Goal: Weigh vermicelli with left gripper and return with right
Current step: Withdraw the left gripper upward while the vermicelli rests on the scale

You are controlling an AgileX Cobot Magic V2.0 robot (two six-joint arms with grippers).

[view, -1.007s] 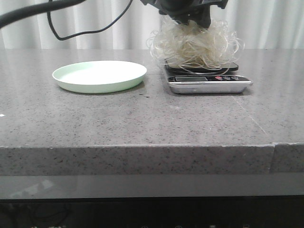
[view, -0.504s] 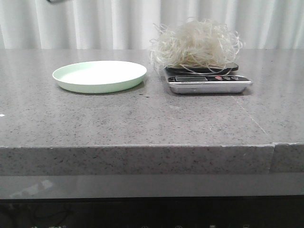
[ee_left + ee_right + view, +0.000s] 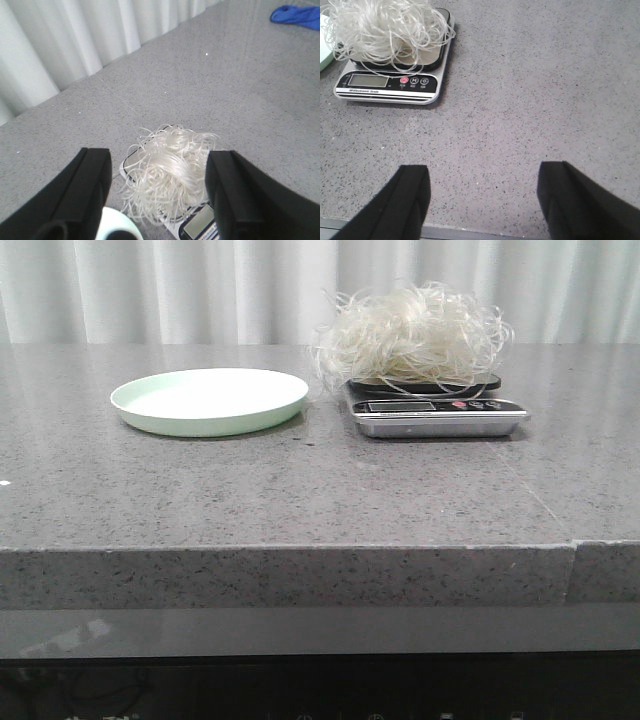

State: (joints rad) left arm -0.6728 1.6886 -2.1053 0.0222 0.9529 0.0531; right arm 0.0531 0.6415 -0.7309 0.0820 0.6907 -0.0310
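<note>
vermicelli (image 3: 412, 337) on scale (image 3: 440, 416) | plate (image 3: 209, 400) beside | both end effectors spread, empty

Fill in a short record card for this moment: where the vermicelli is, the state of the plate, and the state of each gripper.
vermicelli: piled on the scale, nothing gripping it
plate: pale green, empty, left of the scale
left gripper: open, above the vermicelli
right gripper: open, above bare table, away from the scale
</note>
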